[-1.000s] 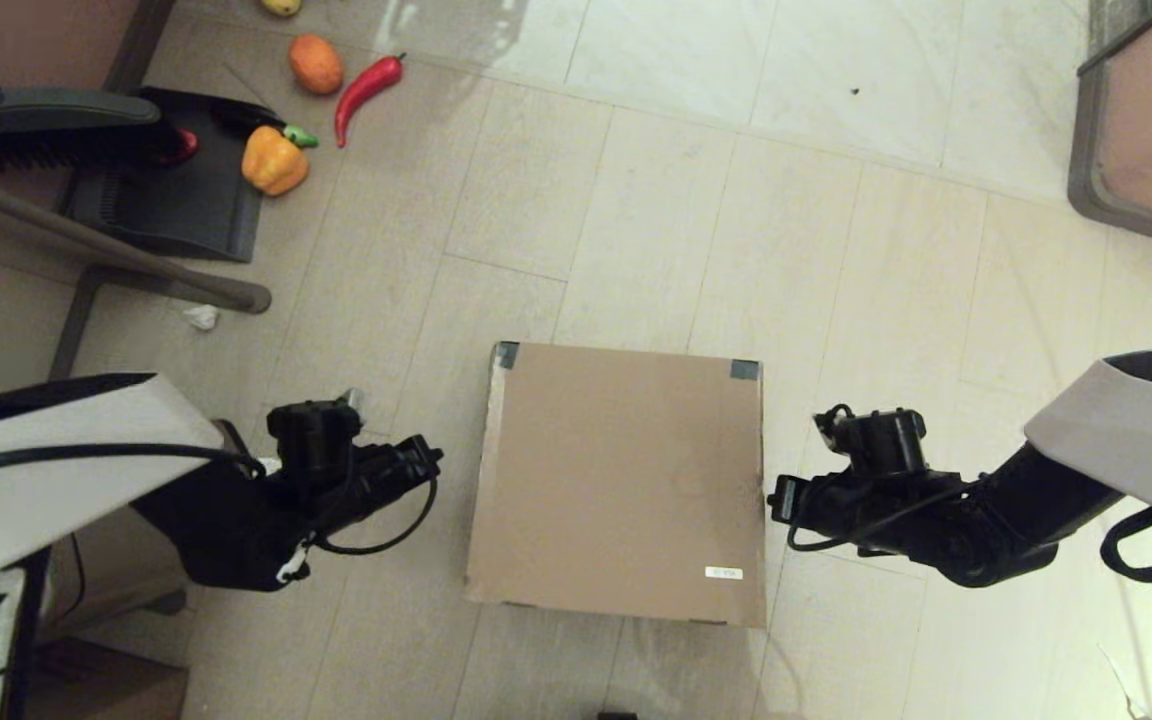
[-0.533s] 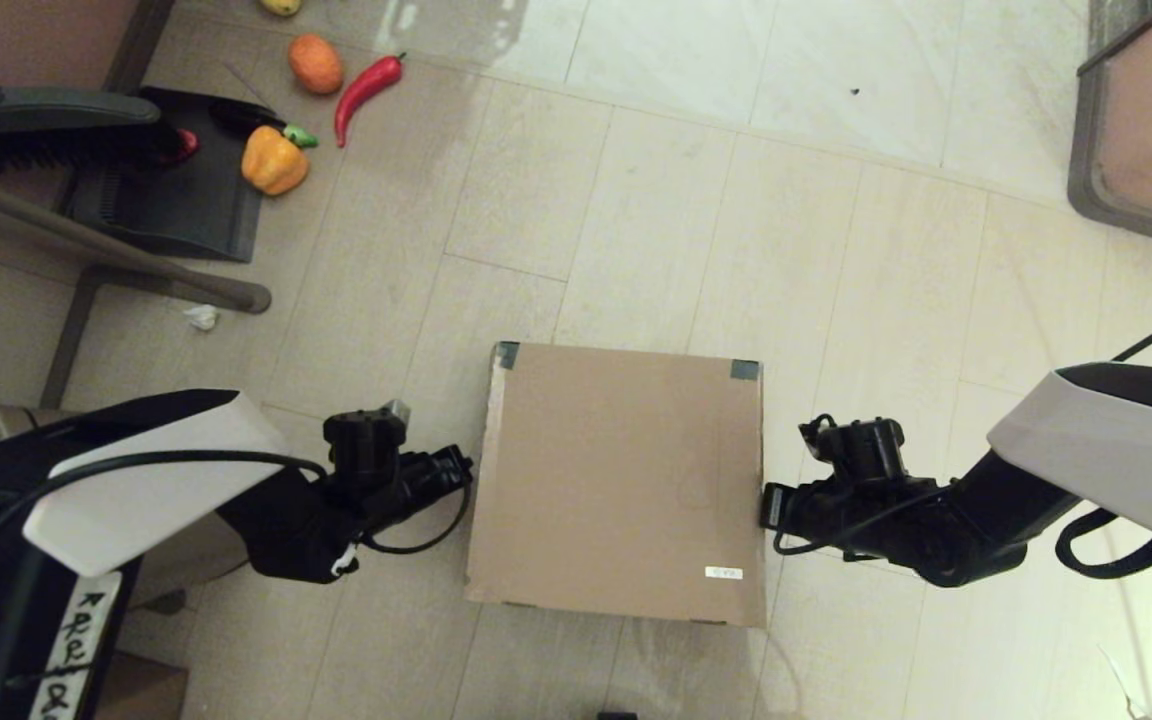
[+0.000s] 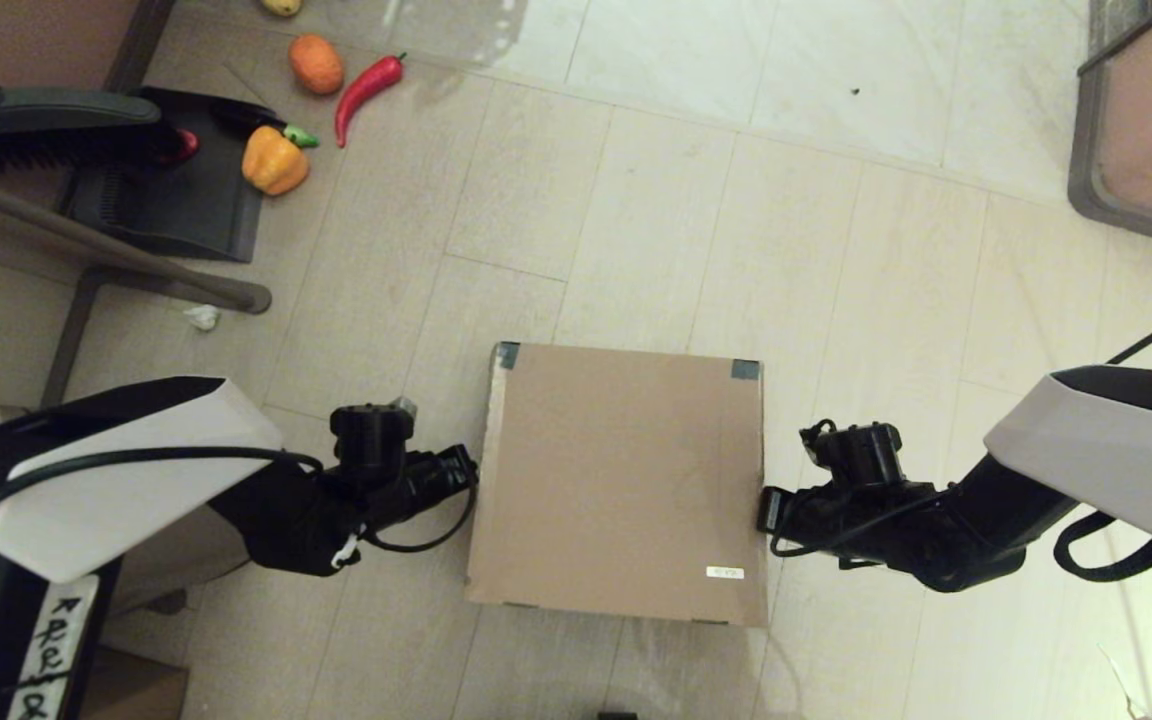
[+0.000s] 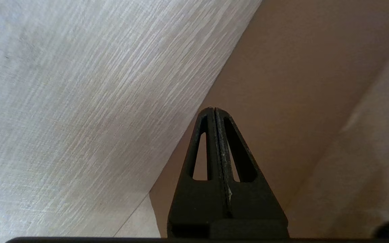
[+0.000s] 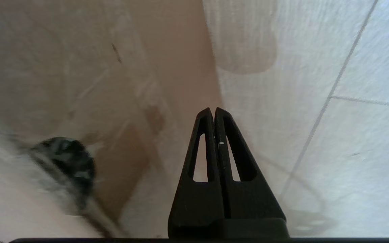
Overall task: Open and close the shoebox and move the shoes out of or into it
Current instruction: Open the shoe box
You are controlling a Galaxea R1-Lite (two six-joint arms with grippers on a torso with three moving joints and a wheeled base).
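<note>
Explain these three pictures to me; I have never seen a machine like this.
This is a two-armed robot standing over a tiled floor. The big picture comes from a camera on its head, looking down; the other two come from cameras on its wrists, behind the fingers. A closed cardboard shoebox lies on the floor. The left gripper and right gripper sit at its opposite sides, fingers shut, holding nothing. No shoes are visible. Far off lie toy vegetables, such as a red chili, beside a dustpan.
</note>
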